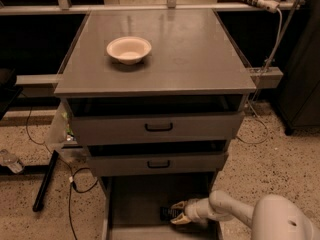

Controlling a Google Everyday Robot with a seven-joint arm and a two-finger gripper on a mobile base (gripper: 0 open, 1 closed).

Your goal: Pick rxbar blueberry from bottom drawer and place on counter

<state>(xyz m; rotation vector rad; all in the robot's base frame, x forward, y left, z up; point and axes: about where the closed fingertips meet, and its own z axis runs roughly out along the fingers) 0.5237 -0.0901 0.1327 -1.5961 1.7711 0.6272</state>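
- The gripper is low inside the bottom drawer, right of middle, on an arm coming in from the right.
- A dark bar is between the gripper's fingers, starting to lift off the drawer floor.
- Top drawer and middle drawer stand slightly pulled out.
- A pale bowl sits on the grey surface, left of middle.
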